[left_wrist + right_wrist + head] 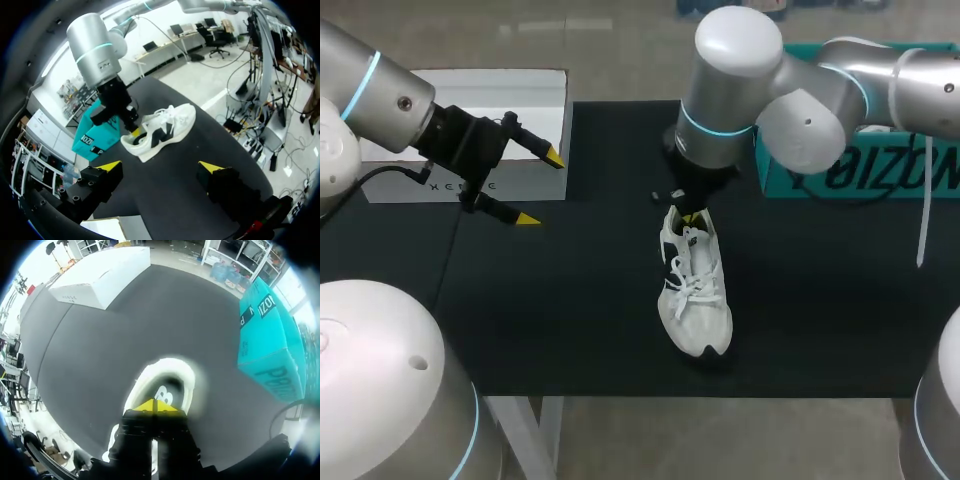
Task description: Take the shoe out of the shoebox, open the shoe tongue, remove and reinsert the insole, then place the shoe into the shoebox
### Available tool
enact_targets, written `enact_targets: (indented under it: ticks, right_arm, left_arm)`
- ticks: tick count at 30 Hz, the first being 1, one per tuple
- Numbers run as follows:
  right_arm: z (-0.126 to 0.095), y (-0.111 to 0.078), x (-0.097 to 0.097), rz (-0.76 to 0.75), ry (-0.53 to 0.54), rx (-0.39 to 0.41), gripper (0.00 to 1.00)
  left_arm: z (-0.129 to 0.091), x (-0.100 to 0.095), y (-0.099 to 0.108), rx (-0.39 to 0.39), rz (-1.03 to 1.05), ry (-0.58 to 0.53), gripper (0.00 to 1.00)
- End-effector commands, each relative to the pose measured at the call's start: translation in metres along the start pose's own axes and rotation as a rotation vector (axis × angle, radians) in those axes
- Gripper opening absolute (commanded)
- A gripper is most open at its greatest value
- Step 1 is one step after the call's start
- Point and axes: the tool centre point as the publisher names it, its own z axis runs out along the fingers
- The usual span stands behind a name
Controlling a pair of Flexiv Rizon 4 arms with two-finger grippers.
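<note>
Begin at the white shoe point(695, 295), sole down on the black mat point(570, 320), toe nearest and heel farthest, out of any box; read the right gripper point(154, 406) right at the shoe's heel opening, yellow tips pressed together with no gap, dipping inside the collar; cannot tell of any thin edge of tongue or insole pinched there; judge the step as work at the opening, tongue or insole, with reinsertion and boxing not yet done. To do it well, pinch only the insole's heel edge, never the collar padding; lift up and back over the heel, slowly, so as not to drag the light shoe across the mat; expect sliding or tipping otherwise, with no second hold anywhere on the shoe. Find the left gripper point(540, 189) well apart, to the left of the shoe and beyond its heel, fingers spread wide, holding nothing; bring it down onto the forefoot to steady the shoe before any pull. Farther still to the left of the shoe, note the white box point(520, 110), likely the shoebox; to the right of the shoe and beyond the heel, a teal box point(880, 175); keep the laces tucked clear for the later return to the box.
</note>
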Motion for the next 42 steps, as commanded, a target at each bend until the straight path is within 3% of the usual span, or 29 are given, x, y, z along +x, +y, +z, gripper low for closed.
enact_targets:
  ticks: [1, 12, 28, 40, 41, 42]
  right_arm:
    - [0.022, 0.009, 0.004, 0.000, 0.011, 0.027, 0.00]
    - [0.056, -0.022, 0.004, 0.017, 0.037, 0.106, 0.00]
    - [0.011, -0.014, -0.006, 0.023, 0.021, 0.058, 0.00]
    - [0.011, -0.024, -0.007, 0.025, 0.030, 0.090, 0.00]
    - [0.010, -0.025, -0.006, 0.028, 0.043, 0.091, 0.24]
    - [0.009, -0.026, -0.004, 0.027, 0.046, 0.091, 0.72]
  left_arm:
    - [0.000, 0.000, 0.000, -0.003, 0.001, 0.003, 1.00]
    - [0.000, 0.000, 0.000, -0.003, 0.001, 0.003, 1.00]
    - [0.000, 0.000, 0.000, -0.003, 0.001, 0.003, 1.00]
    - [0.000, 0.000, 0.000, -0.003, 0.001, 0.003, 1.00]
    - [0.000, 0.000, 0.000, -0.003, 0.001, 0.003, 1.00]
    - [0.000, 0.000, 0.000, -0.003, 0.001, 0.003, 1.00]
